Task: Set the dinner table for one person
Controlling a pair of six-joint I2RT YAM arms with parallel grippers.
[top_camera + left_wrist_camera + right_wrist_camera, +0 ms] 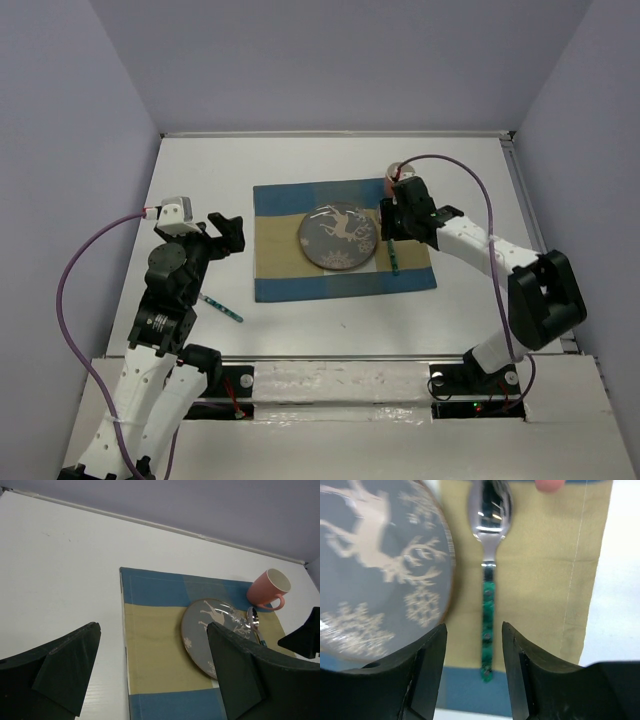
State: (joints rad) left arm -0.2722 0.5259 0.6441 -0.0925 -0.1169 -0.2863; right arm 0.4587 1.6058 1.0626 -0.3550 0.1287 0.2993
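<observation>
Right hand (473, 630) spread over spoon (490, 540); deer plate (370, 565)

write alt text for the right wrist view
A metal spoon with a green handle lies on the tan band of a checked placemat, just right of a grey plate with white deer. The right pincer is open, its dark fingers framing the handle.

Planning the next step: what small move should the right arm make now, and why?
Probably lift the right gripper straight up. Its jaws stand open astride the spoon, which lies flat on the placemat just right of the plate, so it looks placed.
</observation>
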